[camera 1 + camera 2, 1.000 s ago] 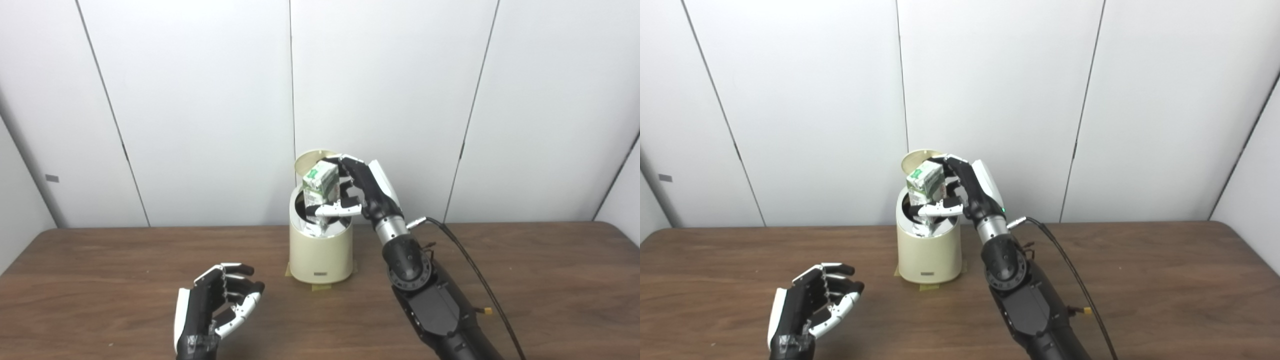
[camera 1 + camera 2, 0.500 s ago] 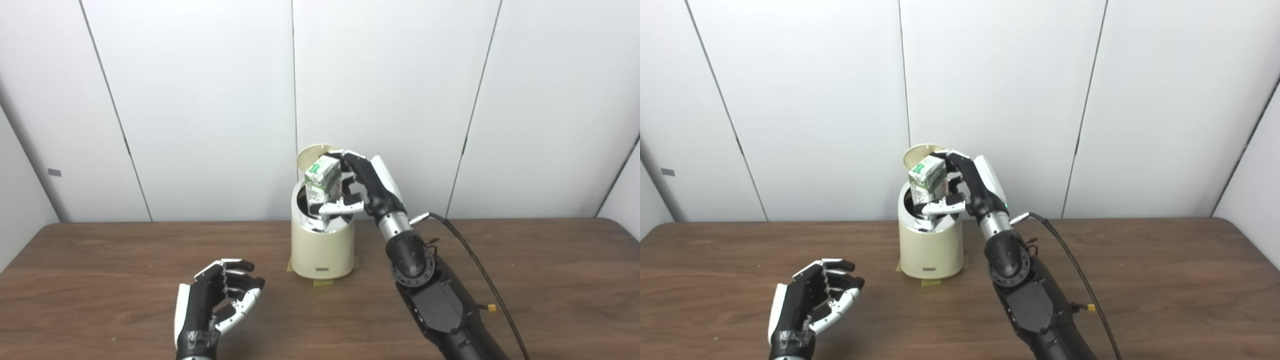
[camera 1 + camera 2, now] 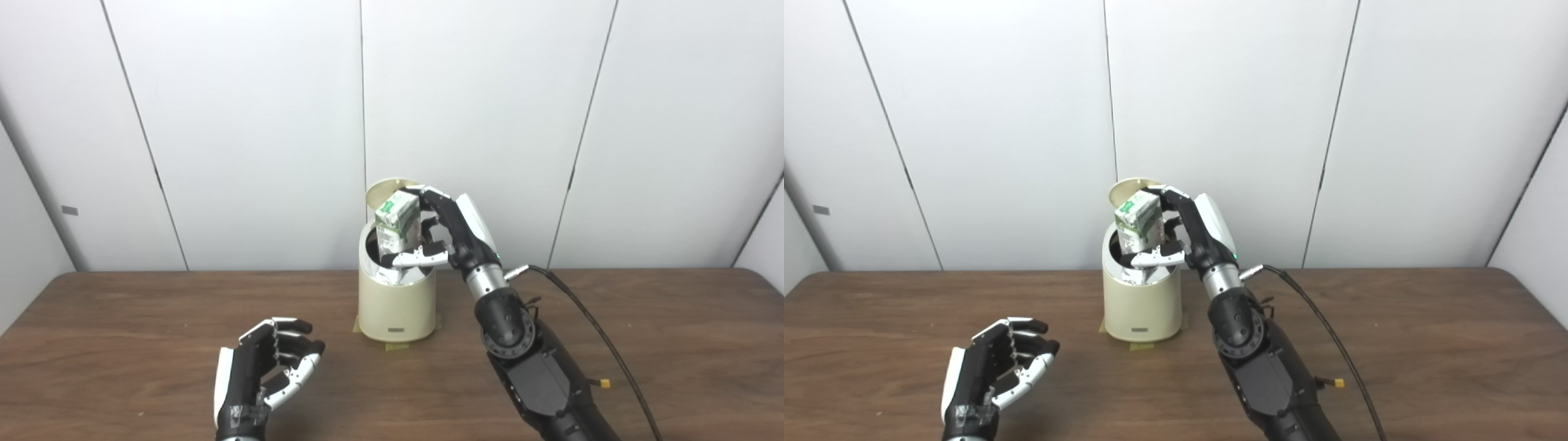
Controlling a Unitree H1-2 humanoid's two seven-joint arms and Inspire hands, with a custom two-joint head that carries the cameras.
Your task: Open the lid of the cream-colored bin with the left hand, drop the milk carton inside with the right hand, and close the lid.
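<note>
The cream-colored bin (image 3: 397, 309) stands at the back middle of the table, its round lid (image 3: 383, 187) tipped up behind the mouth. My right hand (image 3: 450, 233) is shut on the green and white milk carton (image 3: 398, 225), held upright over the open mouth with its lower end at or just inside the rim. Thumb across its near side, fingers behind its far side. My left hand (image 3: 263, 370) rests low over the table in front and left of the bin, fingers loosely curled and apart, holding nothing.
Strips of yellow tape (image 3: 395, 346) mark the bin's base on the brown wooden table (image 3: 122, 331). A black cable (image 3: 588, 321) trails from my right wrist across the table. White wall panels (image 3: 245, 122) stand close behind the bin.
The camera has shifted slightly, so the whole scene slid a little. The right hand and carton stay over the bin mouth; the left hand has hardly moved.
</note>
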